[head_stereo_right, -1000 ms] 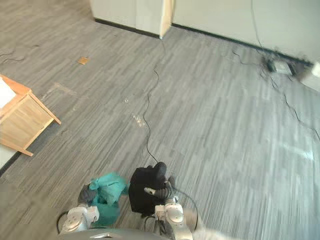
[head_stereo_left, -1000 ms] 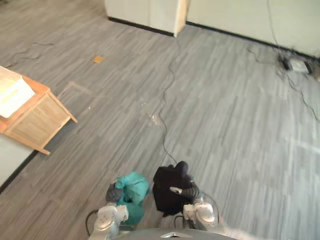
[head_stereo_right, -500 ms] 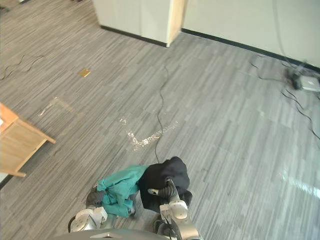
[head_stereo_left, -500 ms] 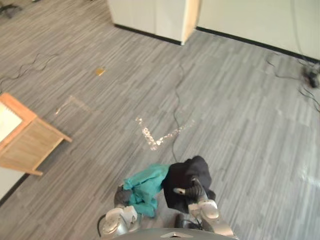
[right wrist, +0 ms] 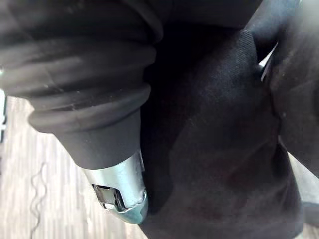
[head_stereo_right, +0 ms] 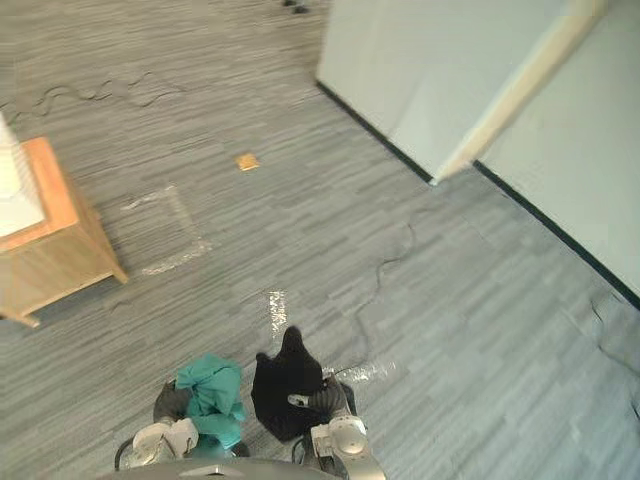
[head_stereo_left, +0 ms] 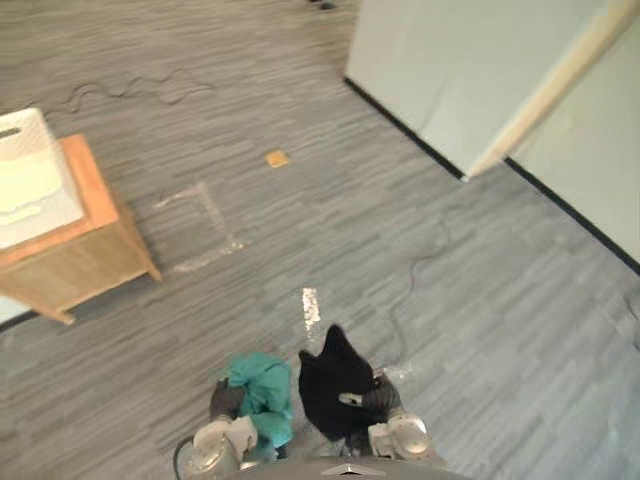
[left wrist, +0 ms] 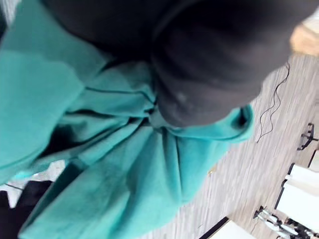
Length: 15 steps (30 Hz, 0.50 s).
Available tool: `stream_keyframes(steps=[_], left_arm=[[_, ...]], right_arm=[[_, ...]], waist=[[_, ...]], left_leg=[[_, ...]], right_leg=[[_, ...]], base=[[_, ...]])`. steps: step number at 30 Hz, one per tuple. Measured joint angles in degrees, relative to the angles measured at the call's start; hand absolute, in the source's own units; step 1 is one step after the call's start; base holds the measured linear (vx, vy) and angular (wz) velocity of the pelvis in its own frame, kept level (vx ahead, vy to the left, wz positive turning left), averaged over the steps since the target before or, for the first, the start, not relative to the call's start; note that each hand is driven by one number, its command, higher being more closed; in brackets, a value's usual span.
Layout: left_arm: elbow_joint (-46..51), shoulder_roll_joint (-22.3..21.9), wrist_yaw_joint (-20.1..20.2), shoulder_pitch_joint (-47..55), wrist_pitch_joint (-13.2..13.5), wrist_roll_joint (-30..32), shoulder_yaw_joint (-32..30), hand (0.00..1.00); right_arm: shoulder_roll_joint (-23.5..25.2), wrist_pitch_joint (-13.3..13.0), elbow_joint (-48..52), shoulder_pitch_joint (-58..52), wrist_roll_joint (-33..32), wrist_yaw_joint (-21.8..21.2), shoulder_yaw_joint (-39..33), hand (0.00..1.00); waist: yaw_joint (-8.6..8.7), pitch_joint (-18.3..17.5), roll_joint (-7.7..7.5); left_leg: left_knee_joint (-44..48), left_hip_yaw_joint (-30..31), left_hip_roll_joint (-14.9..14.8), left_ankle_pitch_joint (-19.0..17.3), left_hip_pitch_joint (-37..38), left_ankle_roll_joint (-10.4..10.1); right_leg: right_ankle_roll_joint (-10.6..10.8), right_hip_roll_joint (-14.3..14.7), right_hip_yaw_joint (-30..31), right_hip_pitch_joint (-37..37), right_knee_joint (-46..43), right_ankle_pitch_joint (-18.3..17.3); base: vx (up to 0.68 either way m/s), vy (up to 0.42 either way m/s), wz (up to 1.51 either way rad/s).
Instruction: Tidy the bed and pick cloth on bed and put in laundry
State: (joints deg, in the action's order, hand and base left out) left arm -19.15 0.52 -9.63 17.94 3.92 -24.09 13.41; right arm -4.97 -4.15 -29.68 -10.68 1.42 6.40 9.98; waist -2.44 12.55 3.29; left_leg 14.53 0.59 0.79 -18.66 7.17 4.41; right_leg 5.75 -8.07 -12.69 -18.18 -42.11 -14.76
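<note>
A grey plank floor (head_stereo_left: pixel 500 330) runs through the scene, with a wooden cabinet (head_stereo_left: pixel 75 250) at the left that carries a white box (head_stereo_left: pixel 30 180). A small orange square (head_stereo_left: pixel 277 158) lies far out in the middle, a taped corner mark (head_stereo_left: pixel 205 215) lies right of the cabinet and a short tape strip (head_stereo_left: pixel 310 303) nearer. A pale wall (head_stereo_left: pixel 450 70) with black skirting (head_stereo_left: pixel 400 125) and a light wooden post (head_stereo_left: pixel 545 85) stands at the far right, one thin cable (head_stereo_left: pixel 130 92) wiggles at the far left, and another cable (head_stereo_left: pixel 405 290) trails from near the wall's corner to the near floor.
</note>
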Motion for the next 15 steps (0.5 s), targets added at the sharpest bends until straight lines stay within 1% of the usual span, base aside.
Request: stream_keyframes(steps=[1, 2, 3, 4, 5, 6, 7, 8, 9, 10, 11, 12, 13, 14, 15], left_arm=[[0.03, -0.04, 0.11, -1.06, -0.03, 0.95, 0.72, 1.0], [0.02, -0.15, 0.19, -1.51, -0.07, 1.41, 0.83, 1.0], [0.03, -0.46, 0.51, -2.08, -0.08, 1.93, 0.76, 1.0], [0.03, -0.47, 0.61, -2.15, -0.07, 2.0, 0.37, 1.0], [0.11, -0.32, 0.81, -1.64, -0.01, 2.34, -0.18, 1.0], [0.26, 0.09, 1.19, -0.6, 0.03, 2.69, -0.49, 1.0], [0.42, 0.58, 1.38, -0.04, 0.04, 3.09, -0.56, 1.0], [-1.24, -0.9, 1.54, -0.4, -0.33, 3.52, -1.11, 1.0], [-0.94, -2.15, 1.75, -0.63, -0.38, 4.23, -1.27, 1.0], [-0.98, -2.7, 1.89, -0.96, -0.34, 4.31, -1.52, 1.0], [-1.17, -3.39, 2.56, -1.43, -0.34, 4.69, -1.15, 1.0], [-1.31, -3.39, 3.23, -1.57, -0.35, 4.83, -0.62, 1.0], [-1.41, -3.38, 3.64, -1.56, -0.34, 5.13, -0.49, 1.0], [-1.78, -3.35, 4.08, -1.51, -0.33, 5.25, -0.32, 1.0], [-2.02, -3.32, 4.31, -1.22, -0.34, 5.15, -0.35, 1.0]], right_arm=[[-0.01, -0.11, 0.34, 0.53, -0.07, 0.04, -0.9, 1.0], [-0.04, -0.1, 0.5, 0.84, -0.11, 0.07, -1.34, 1.0], [-0.14, -0.1, 0.83, 1.69, -1.18, 0.07, -2.18, 1.0], [-0.14, -0.03, 0.79, 1.96, -1.66, 0.05, -2.28, 1.0], [0.04, 0.04, 0.79, 1.98, -1.89, 0.01, -2.06, 1.0], [0.19, 0.08, 0.87, 1.81, -2.13, -0.01, -1.77, 1.0], [0.39, 0.11, 0.95, 1.17, -2.12, -0.05, -1.65, 1.0], [-0.74, 0.45, 1.07, 2.69, -2.11, -0.18, -1.82, 1.0], [-1.24, 0.6, 1.11, 4.96, -2.16, -0.22, -2.83, 1.0], [-1.3, 0.61, 1.12, 5.67, -2.18, -0.27, -3.31, 1.0], [-1.61, 0.59, 1.33, 6.15, -2.33, -0.24, -3.74, 1.0], [-1.72, 0.6, 1.47, 5.96, -3.88, -0.21, -3.7, 1.0], [-1.73, 0.62, 1.76, 5.65, -4.44, -0.17, -3.7, 1.0], [-1.79, 0.55, 2.18, 5.03, -5.49, -0.12, -3.32, 1.0], [-1.73, 0.5, 2.21, 4.33, -6.66, -0.13, -2.62, 1.0]], waist=[[0.42, 0.06, 0.48], [0.43, 0.17, 0.65], [0.46, 0.53, 1.4], [0.48, 0.69, 1.88], [0.54, 0.43, 1.59], [0.76, -0.15, 0.47], [1.2, -0.55, -0.28], [0.57, -0.92, 3.25], [0.95, -1.3, 4.32], [0.99, -1.23, 4.22], [1.6, -1.22, 4.12], [2.51, -1.09, 3.6], [2.58, -1.07, 3.5], [2.0, -0.8, 3.39], [1.0, -0.58, 3.8]], left_leg=[[-0.81, 2.71, -0.51, 0.08, 1.28, -1.98], [-1.38, 3.58, -0.77, -0.06, 2.29, -3.1], [-2.7, 5.13, -2.1, -1.19, 4.83, -5.16], [-3.68, 6.05, -3.85, -2.49, 7.52, -7.46], [-4.16, 6.32, -4.96, -3.24, 9.03, -8.94], [-4.7, 6.8, -5.87, -4.14, 10.9, -10.52], [-5.06, 7.27, -6.45, -4.64, 12.03, -11.42], [-4.64, 6.79, -10.93, -4.3, 12.45, -13.16], [-3.34, 5.95, -13.65, -0.11, 9.57, -16.88], [-2.33, 5.38, -14.03, 2.95, 8.4, -15.71], [1.63, 3.57, -15.01, 9.44, 5.13, -12.97], [8.28, 0.27, -16.11, 15.11, 0.97, -9.35], [12.88, -2.28, -16.58, 15.97, -0.83, -7.25], [25.71, -5.89, -16.87, 12.42, -4.7, -4.35], [36.84, -5.08, -15.4, 9.35, -7.75, -5.92]], right_leg=[[-0.14, 0.39, 1.87, -1.72, 9.28, 1.76], [-0.11, 0.21, 3.01, -2.46, 13.67, 3.47], [-0.38, -0.32, 4.15, -3.95, 21.05, 7.86], [-0.23, -1.1, 4.09, -4.66, 27.95, 13.61], [-0.7, -1.55, 3.91, -5.18, 31.69, 17.19], [-2.32, -2.79, 4.24, -5.83, 32.13, 19.62], [-3.32, -3.29, 4.78, -6.42, 30.78, 22.55], [-0.62, -1.04, 4.09, -8.91, 22.95, 24.58], [-1.77, -0.09, 2.8, -10.9, 19.17, 20.88], [-2.62, 0.0, 1.98, -11.18, 18.29, 19.53], [-4.11, 0.24, -0.02, -9.82, 19.08, 17.96], [-4.56, 0.46, -1.45, -6.6, 22.02, 17.09], [-4.8, 0.92, -1.79, -4.82, 23.64, 16.88], [-5.52, 2.99, -1.47, -1.36, 26.62, 16.43], [-6.89, 5.48, -0.73, 2.29, 28.91, 15.34]], base=[[0.5, -0.264, 1.63], [0.51, -0.343, 1.56], [0.55, -0.429, 1.36], [0.67, -0.54, 1.41], [0.56, -0.551, 1.26], [0.45, -0.485, 1.05], [0.57, -0.595, 0.96], [0.57, -0.559, 0.73], [0.55, -0.546, 0.52], [0.53, -0.565, 0.55], [0.53, -0.588, 0.66], [0.53, -0.575, 0.63], [0.53, -0.583, 0.22], [0.38, -0.404, -0.39], [0.4, -0.361, -0.6]])
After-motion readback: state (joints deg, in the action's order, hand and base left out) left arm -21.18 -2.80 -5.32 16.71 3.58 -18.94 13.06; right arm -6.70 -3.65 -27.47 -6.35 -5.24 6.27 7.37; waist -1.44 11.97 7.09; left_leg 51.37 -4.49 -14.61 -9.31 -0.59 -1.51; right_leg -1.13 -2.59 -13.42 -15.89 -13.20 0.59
